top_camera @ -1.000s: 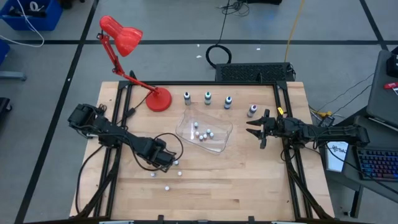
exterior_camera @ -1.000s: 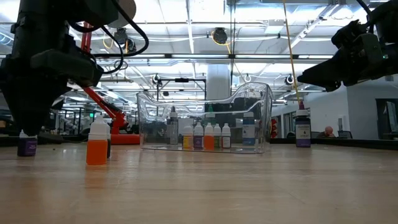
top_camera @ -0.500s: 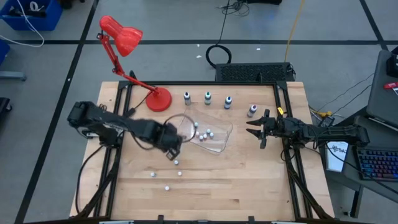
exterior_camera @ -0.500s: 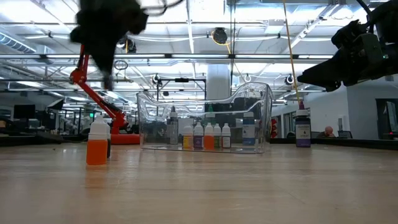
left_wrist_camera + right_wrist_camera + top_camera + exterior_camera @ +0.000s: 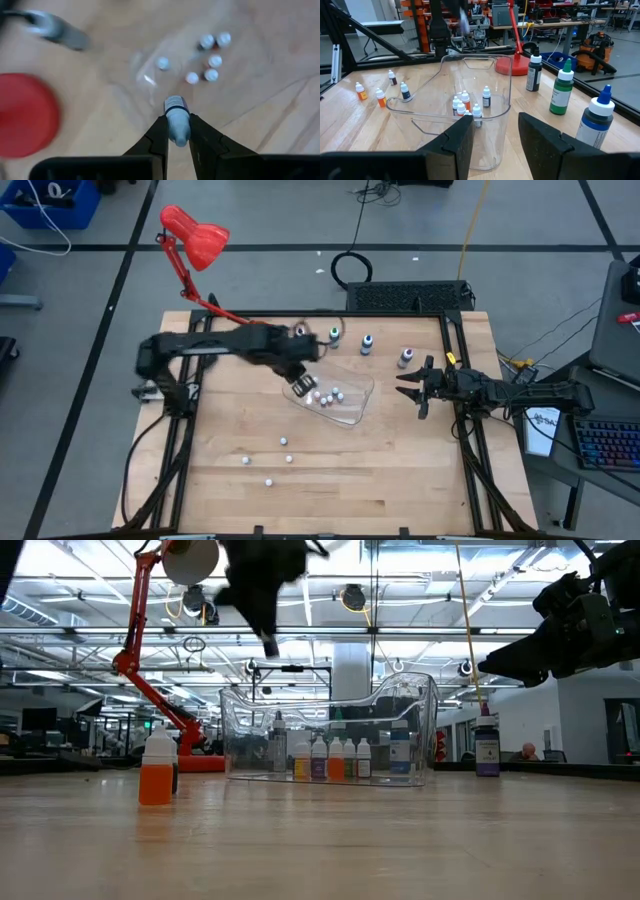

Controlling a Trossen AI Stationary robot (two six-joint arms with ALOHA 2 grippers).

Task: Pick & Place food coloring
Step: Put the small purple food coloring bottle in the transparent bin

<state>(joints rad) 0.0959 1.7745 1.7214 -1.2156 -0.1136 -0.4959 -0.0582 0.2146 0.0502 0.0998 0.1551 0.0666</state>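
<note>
The food coloring is a set of tiny dropper bottles with white caps. One small bottle (image 5: 175, 111), pale with a dark blue band, is in my left gripper (image 5: 177, 120), which hangs above the left edge of the clear container (image 5: 348, 413). Several more stand inside the container (image 5: 211, 75) (image 5: 464, 102). Several others stand on the wood near the table's near-left part (image 5: 283, 441), among them an orange one (image 5: 156, 771). My right gripper (image 5: 413, 390) waits open to the right of the container. My left gripper pinches the small bottle between its two fingers (image 5: 159, 131), on the pale upper part (image 5: 178, 128). The fingers come from above, pointing down. The bottle is lifted clear and hangs below the fingertips, its dark-banded end (image 5: 174, 104) toward the container floor.
Three larger bottles, black (image 5: 535, 70), green (image 5: 561, 92) and blue (image 5: 597, 120), and a fourth (image 5: 405, 358) stand in a row by the far edge. A red desk lamp (image 5: 255, 340) stands at the far left. Bare wood lies toward the near edge.
My left gripper has risen from the near-left part of the table, taking a small purple-bodied bottle with it. It has swung quickly toward the far right and now stands over the clear container. The right arm has kept still.
</note>
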